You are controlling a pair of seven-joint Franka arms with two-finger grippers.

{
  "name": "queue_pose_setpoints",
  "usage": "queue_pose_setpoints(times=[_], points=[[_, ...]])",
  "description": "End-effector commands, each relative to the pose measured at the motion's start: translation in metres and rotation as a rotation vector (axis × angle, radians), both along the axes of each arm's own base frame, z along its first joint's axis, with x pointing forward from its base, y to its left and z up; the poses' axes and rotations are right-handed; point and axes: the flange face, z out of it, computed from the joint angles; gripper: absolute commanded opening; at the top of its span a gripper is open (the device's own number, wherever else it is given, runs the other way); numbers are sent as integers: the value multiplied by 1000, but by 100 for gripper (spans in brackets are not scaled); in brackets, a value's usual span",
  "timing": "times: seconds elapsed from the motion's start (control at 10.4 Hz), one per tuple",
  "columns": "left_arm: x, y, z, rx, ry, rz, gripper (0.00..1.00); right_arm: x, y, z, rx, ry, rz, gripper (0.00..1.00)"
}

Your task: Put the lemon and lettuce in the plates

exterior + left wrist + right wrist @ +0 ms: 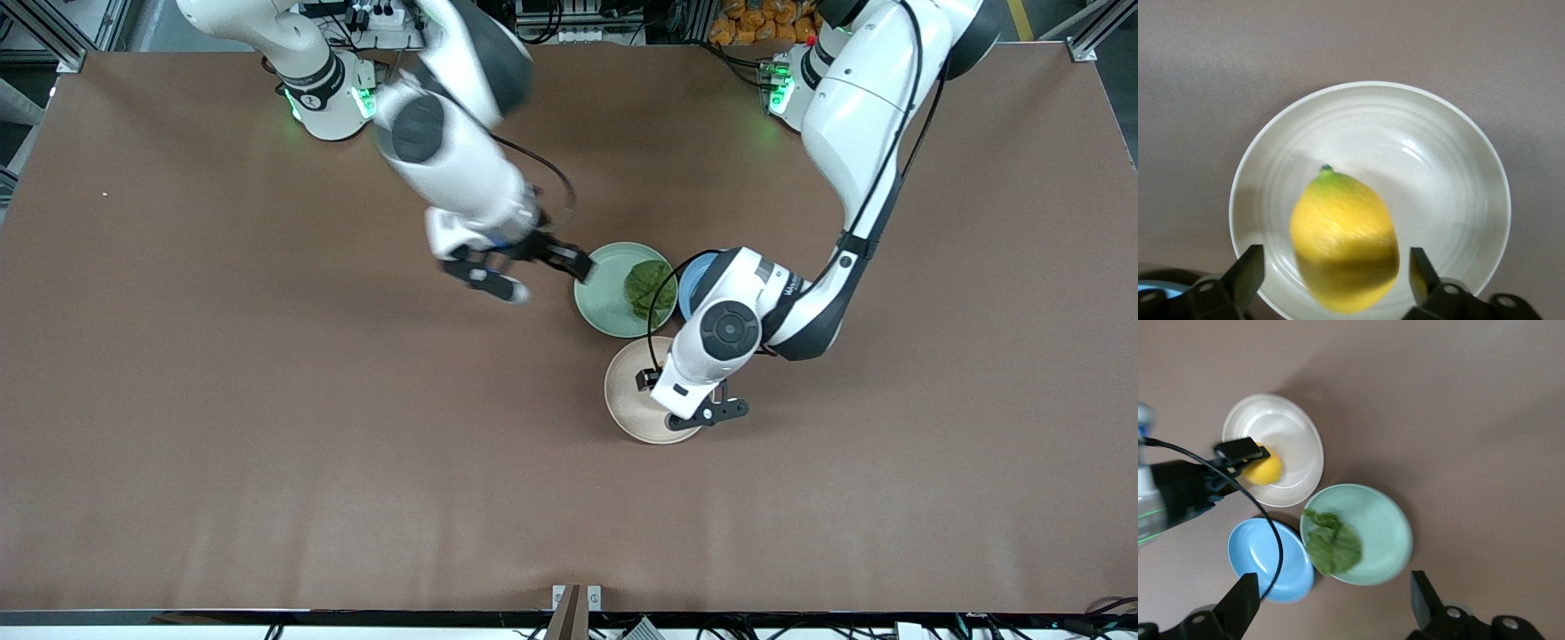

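Note:
The yellow lemon (1345, 240) sits over the cream plate (1431, 173), between my left gripper's (1335, 270) open fingers, with a gap on each side. In the front view the left hand (689, 404) covers the lemon above the cream plate (627, 391). The dark green lettuce (649, 286) lies in the mint green plate (605, 293). My right gripper (551, 280) hangs open and empty over the table by that plate's rim, toward the right arm's end. The right wrist view shows lettuce (1333, 543), mint plate (1381, 520), lemon (1263, 470) and cream plate (1288, 433).
A blue plate (692, 280) touches the mint plate toward the left arm's end, partly under the left arm, and shows as well in the right wrist view as the blue plate (1265, 560). The three plates cluster mid-table on brown tabletop.

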Motion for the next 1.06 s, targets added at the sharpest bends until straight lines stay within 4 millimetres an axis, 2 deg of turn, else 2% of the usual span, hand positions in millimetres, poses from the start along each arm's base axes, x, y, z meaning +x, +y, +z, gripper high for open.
queue_pose_setpoints(times=[0.0,0.1,0.19,0.39,0.48,0.58,0.68,0.87,0.96], points=[[12,17,12,22,-42,34,100,-9,-91,68,-31,-27,116,100],[20,29,19,18,-52,54,100,-8,-134,88,-44,-30,167,100],[29,46,24,15,-58,81,100,-12,-168,103,-87,-39,213,100],[47,87,57,-26,-77,208,100,-25,-211,120,-379,-52,258,100],[46,95,64,-40,-68,261,100,-23,-236,127,-392,-59,322,100],[40,98,69,-48,-56,278,100,-20,-273,135,-382,-61,394,100],[36,115,77,-51,-57,303,100,-19,-304,142,-375,-70,413,100],[4,143,89,-115,-117,338,100,-14,-366,150,-360,-89,445,100],[-18,161,86,-150,-175,356,100,-12,-397,150,-333,-102,457,100]])
